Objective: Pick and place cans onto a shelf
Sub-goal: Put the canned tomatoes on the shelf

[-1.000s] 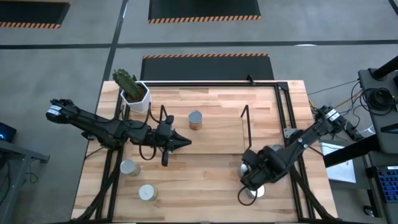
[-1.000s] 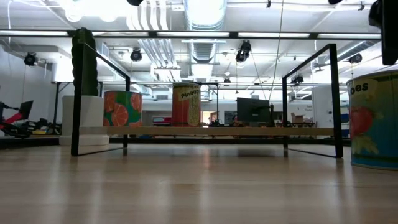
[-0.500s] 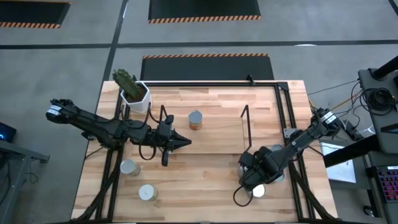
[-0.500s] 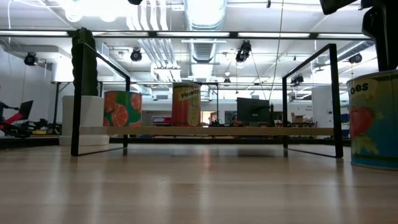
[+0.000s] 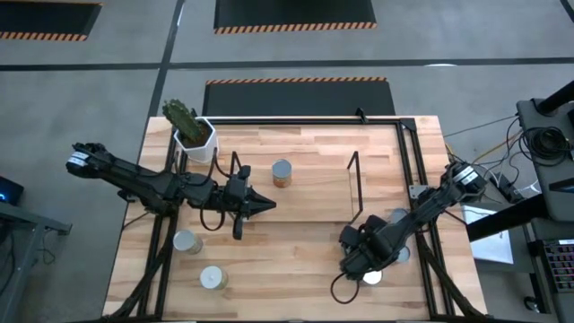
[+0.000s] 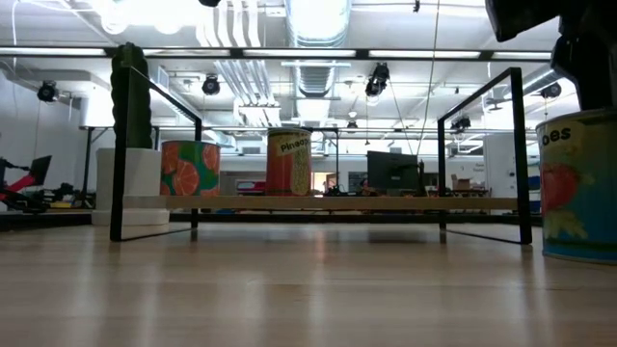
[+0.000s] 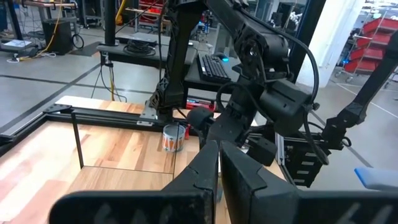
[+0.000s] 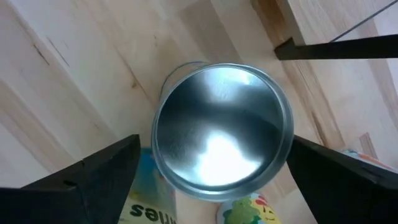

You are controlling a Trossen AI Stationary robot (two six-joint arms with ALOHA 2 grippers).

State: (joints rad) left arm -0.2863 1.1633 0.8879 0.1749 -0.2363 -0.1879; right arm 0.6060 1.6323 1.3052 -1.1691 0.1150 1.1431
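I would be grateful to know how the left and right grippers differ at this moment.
The left gripper is shut and holds nothing, while the right gripper is open, one finger on each side of a can. The left gripper waits over the table's middle, just in front of the shelf; the right gripper is directly above a can near the front right. Both are dark two-finger grippers.
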